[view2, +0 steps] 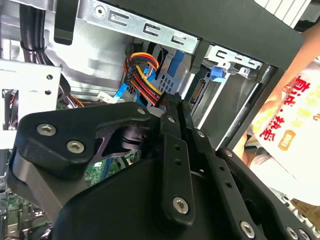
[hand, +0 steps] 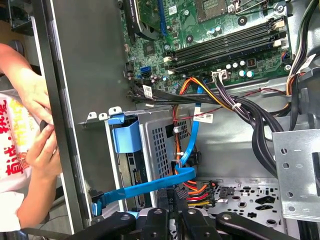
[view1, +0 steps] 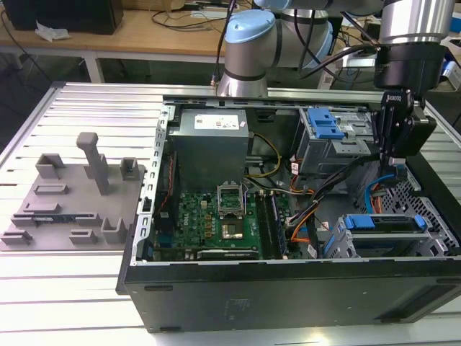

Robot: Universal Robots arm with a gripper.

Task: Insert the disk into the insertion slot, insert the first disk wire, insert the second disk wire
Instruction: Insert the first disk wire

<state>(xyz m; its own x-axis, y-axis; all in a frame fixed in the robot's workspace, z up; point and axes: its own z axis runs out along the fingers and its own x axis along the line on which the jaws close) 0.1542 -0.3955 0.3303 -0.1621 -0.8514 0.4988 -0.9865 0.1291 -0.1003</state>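
Observation:
The disk (view1: 382, 222), with its blue carrier, sits inside the insertion slot (view1: 435, 238), the perforated grey cage at the case's front on the exterior view's right. In the first wrist view the disk's blue carrier (hand: 125, 137) shows beside the cage wall (hand: 160, 140). My gripper (view1: 387, 180) hangs just behind the cage. Its fingers are shut on the black connector of a red, yellow and orange disk wire (hand: 197, 192), which also shows as a coloured wire bundle (view2: 142, 67) beyond my gripper (view2: 176, 102). A flat blue disk wire (hand: 150, 187) runs past my gripper (hand: 175, 202) toward the disk's end.
The open case holds a grey power supply (view1: 209, 144), a green motherboard (view1: 216, 216) and a taller bay with a blue latch (view1: 324, 130). Black cable bundles (hand: 250, 125) cross near the cage. A person's hands (hand: 37, 145) hold a small dark thing outside the case wall. A grey fixture plate (view1: 65, 194) lies beside the case.

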